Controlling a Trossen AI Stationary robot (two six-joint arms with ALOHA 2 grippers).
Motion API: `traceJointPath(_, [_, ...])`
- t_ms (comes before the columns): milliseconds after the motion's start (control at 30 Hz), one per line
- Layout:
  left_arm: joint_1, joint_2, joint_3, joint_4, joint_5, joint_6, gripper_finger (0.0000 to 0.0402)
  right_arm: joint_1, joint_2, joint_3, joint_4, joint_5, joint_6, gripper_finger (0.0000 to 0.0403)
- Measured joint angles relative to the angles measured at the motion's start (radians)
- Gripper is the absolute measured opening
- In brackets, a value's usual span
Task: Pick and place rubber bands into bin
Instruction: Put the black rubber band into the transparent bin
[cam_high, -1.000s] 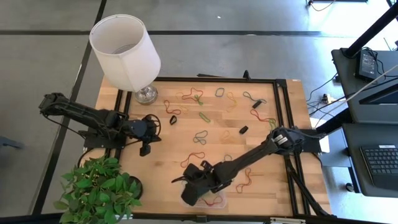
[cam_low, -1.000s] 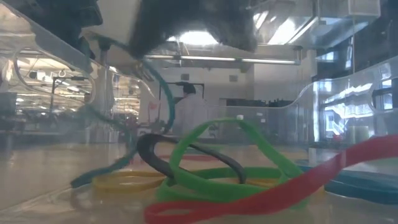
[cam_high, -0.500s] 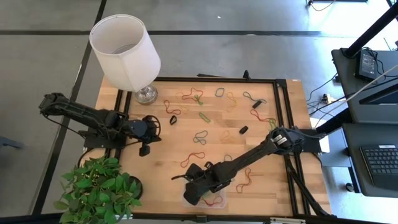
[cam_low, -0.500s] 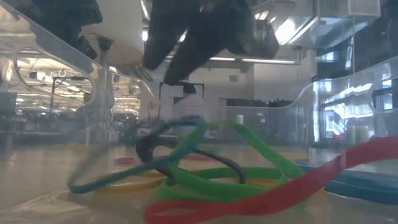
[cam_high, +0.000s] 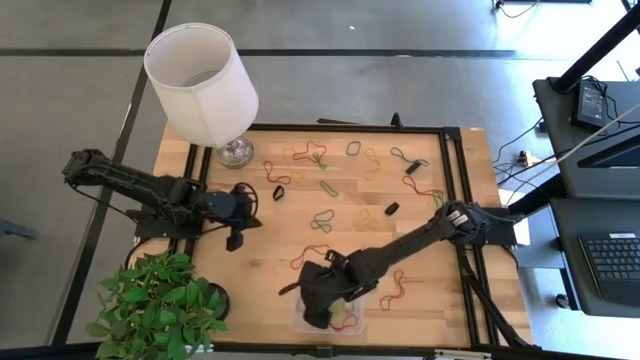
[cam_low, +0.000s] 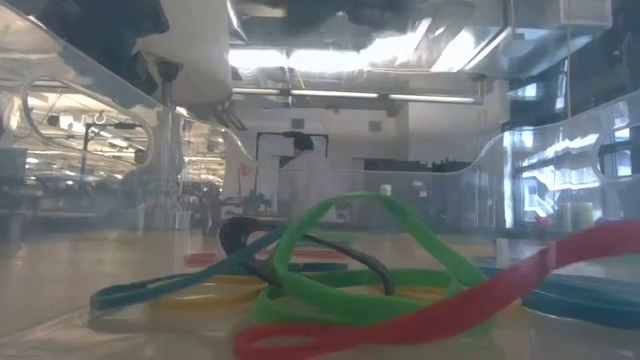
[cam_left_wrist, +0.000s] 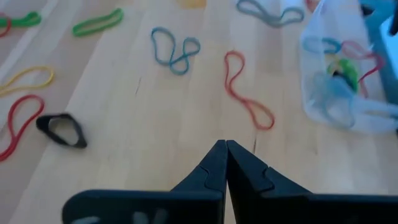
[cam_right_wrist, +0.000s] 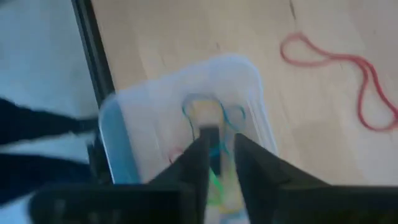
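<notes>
The clear bin (cam_high: 346, 323) sits near the table's near edge and holds several rubber bands; the low view shows a teal band (cam_low: 170, 290), a green band (cam_low: 420, 235) and a red band (cam_low: 480, 300) lying in it. My right gripper (cam_high: 318, 300) hovers just above the bin (cam_right_wrist: 249, 71), open by a narrow gap (cam_right_wrist: 218, 158) and holding nothing. Many more bands lie loose on the wood, among them a red one (cam_high: 310, 257) and a blue-grey one (cam_high: 321, 220). My left gripper (cam_high: 235, 240) is shut (cam_left_wrist: 225, 148) and waits over the table's left part.
A white-shaded lamp (cam_high: 200, 80) stands at the far left corner and a potted plant (cam_high: 160, 305) at the near left corner. A black frame rail (cam_high: 455, 180) runs along the table's right side. A red band (cam_high: 393, 285) lies just right of the bin.
My right gripper has let go of the teal band, which hung from it inside the bin. The band has fallen and now lies flat on the other bands. The gripper has risen out of the low view.
</notes>
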Motion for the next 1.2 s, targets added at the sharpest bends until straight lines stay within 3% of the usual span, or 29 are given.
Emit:
traceJointPath(100, [0.0, 0.002, 0.0, 0.055, -0.004, 0.003, 0.0006, -0.014, -0.01, 0.0, -0.082, -0.014, -0.083, 0.0016])
traceJointPath(267, [0.0, 0.012, 0.001, 0.096, -0.036, 0.066, 0.0006, -0.031, -0.014, 0.0, -0.228, -0.006, -0.203, 0.0012])
traceJointPath(367, [0.0, 0.031, 0.001, 0.098, -0.051, 0.09, 0.0004, -0.041, -0.098, -0.076, -0.341, 0.06, -0.248, 0.0004])
traceJointPath(500, [0.0, 0.082, 0.002, 0.124, -0.066, 0.094, 0.0003, -0.075, -0.349, -0.372, -0.283, 0.094, -0.284, 0.0006])
traceJointPath(667, [0.001, 0.178, 0.032, 0.135, -0.107, 0.082, 0.0002, -0.112, -0.685, -0.815, 0.04, 0.085, -0.306, 0.0003])
traceJointPath(767, [0.01, 0.246, 0.082, 0.137, -0.131, 0.057, 0.0002, -0.129, -0.841, -1.013, 0.136, 0.089, -0.307, 0.001])
traceJointPath(933, [0.055, 0.351, 0.177, 0.13, -0.133, 0.001, 0.0002, -0.164, -1.035, -1.226, 0.148, 0.097, -0.302, 0.0017])
traceJointPath(1100, [0.104, 0.434, 0.273, 0.101, -0.134, -0.016, 0.0003, -0.188, -1.136, -1.358, 0.19, 0.096, -0.195, 0.0017])
traceJointPath(1200, [0.136, 0.472, 0.325, 0.098, -0.132, -0.016, 0.0003, -0.198, -1.174, -1.416, 0.26, 0.087, -0.237, 0.0006])
